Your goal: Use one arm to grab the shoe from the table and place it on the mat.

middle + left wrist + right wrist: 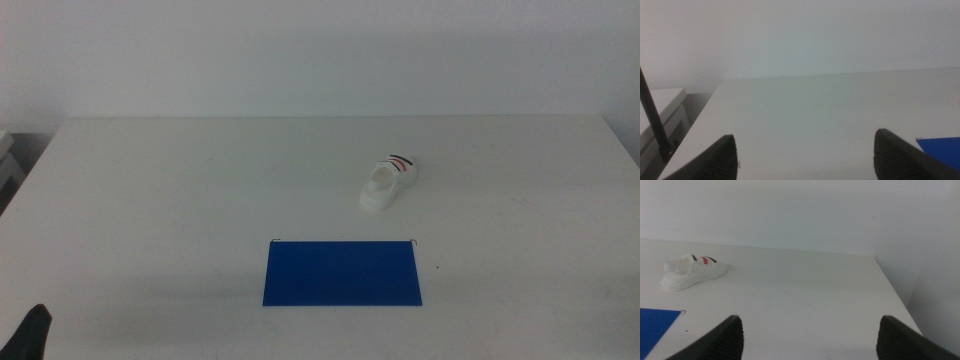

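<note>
Blue, flat and thin, the rectangular mat (342, 273) lies nearest me on the plain white tabletop (180, 190), bare. Beyond it and off toward my right side rests the small white sandal-like shoe (390, 182) with black and red stripes, well apart from the mat. Nothing is grasped yet; I judge the reach is the step at hand, best done by my right gripper (810, 335). Its jaws are spread wide, empty. My left gripper (805, 155) waits, likewise spread and touching nothing.
</note>
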